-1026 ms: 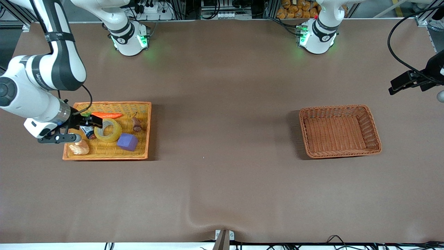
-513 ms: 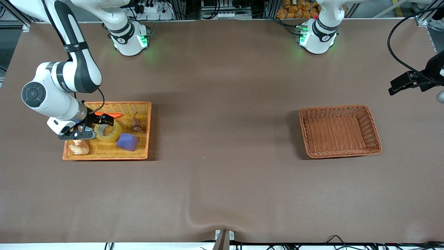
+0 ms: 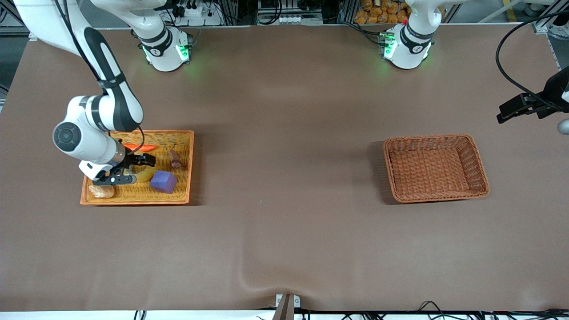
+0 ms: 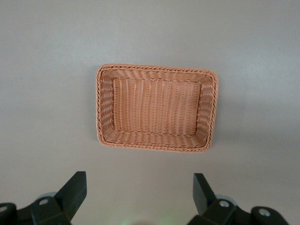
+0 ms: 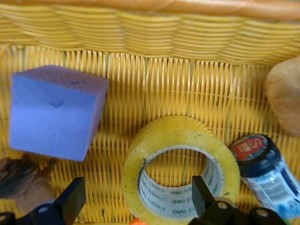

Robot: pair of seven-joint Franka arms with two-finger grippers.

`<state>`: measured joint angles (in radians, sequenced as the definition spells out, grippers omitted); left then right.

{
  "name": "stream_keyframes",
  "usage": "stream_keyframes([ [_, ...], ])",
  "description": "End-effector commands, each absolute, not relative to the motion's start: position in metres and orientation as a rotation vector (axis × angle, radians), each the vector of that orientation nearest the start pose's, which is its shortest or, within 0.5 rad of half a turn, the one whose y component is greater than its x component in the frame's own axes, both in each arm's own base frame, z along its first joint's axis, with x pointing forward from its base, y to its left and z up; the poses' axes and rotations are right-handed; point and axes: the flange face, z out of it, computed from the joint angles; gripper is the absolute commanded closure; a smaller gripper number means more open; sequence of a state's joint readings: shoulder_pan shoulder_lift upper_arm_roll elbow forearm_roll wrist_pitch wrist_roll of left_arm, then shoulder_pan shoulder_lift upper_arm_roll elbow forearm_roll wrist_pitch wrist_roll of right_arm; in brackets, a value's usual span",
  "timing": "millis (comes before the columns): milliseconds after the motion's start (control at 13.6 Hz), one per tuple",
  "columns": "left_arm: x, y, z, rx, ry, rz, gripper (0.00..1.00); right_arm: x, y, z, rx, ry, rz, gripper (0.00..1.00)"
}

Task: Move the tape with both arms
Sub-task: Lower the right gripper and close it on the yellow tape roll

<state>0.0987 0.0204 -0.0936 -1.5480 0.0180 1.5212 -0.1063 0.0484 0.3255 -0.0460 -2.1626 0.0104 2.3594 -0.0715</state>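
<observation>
Holding tape (image 5: 180,168), purple cube (image 5: 54,110), can (image 5: 265,171): yellow tray (image 3: 184,166); both arms' fingers spread.

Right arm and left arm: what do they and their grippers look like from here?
Both arms are white jointed tubes with black joint bands; the right arm has a round grey cap and a thin black cable along it. Bases glow green. The right gripper and left gripper are black, with two wedge-shaped fingers on screwed mounts.

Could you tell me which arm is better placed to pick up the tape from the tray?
The right. Its open right gripper is low over the tape in the orange tray, fingers either side. The left gripper waits, open, above the wicker basket.
</observation>
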Motion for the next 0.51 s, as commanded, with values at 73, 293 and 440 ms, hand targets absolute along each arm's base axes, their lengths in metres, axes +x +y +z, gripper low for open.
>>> stream_keyframes([
  [73,0.556,0.007,0.623,-3.1,-0.18,0.068,0.0,0.553,0.003,0.228,-3.137,-0.129,0.212,0.0],
  [293,0.556,0.007,0.623,-3.099,-0.18,0.068,0.0,0.55,0.002,0.221,-3.135,-0.126,0.236,0.0],
  [440,0.556,0.007,0.623,-3.099,-0.178,0.071,0.0,0.548,0.002,0.213,-3.131,-0.124,0.267,0.0],
])
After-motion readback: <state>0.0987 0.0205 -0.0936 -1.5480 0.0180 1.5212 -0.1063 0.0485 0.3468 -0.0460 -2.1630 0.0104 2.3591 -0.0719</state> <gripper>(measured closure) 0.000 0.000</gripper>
